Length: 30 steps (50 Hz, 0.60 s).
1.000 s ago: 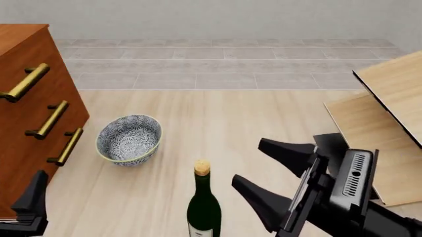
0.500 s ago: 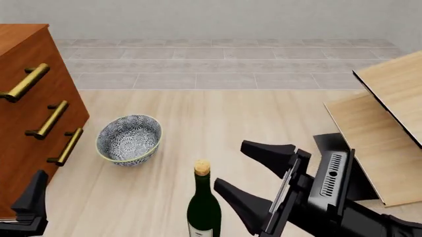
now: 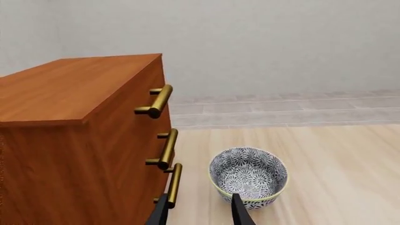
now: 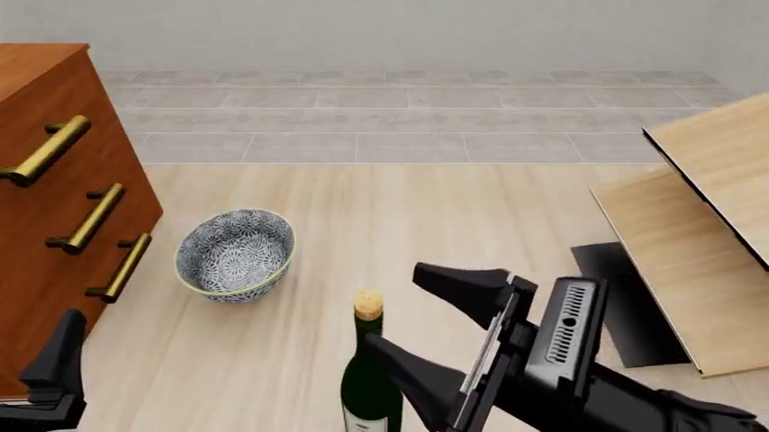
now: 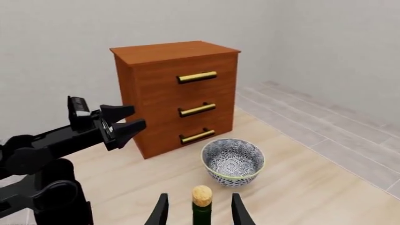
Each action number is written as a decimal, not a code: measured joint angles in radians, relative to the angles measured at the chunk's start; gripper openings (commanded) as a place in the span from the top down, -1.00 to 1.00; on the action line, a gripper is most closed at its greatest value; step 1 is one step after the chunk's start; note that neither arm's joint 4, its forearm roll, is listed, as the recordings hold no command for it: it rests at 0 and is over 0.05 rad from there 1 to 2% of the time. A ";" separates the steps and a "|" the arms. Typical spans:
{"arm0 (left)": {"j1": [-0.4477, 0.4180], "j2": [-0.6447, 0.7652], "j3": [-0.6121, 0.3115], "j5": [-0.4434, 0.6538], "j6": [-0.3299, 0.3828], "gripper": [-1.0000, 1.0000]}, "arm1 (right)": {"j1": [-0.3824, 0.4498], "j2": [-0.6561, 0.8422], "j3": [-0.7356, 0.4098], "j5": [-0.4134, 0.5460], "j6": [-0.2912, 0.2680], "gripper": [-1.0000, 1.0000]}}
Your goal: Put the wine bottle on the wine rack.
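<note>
The right arm's black gripper (image 4: pixel 402 310) is spread wide, with the tall dark green glass wine bottle (image 4: pixel 370 387) and its tan cork (image 5: pixel 201 195) standing upright between the two fingers, apparently untouched. This looks like the approach before the grasp; next the fingers likely need to close on the neck. The pale-wood slanted-panel wine rack (image 4: pixel 703 225) sits well behind that gripper, to its right. The left gripper (image 3: pixel 200 212) hangs wide open, holding nothing. The bottle's label shows only an unreadable white edge.
</note>
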 measured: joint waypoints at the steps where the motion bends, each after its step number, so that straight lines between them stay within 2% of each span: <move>1: 0.000 0.000 0.000 0.000 0.000 -1.00 | 0.002 0.004 -0.001 -0.003 0.000 -1.00; 30: 0.007 0.000 0.000 -0.002 -0.003 -1.00 | 0.011 0.105 -0.016 -0.076 0.008 -1.00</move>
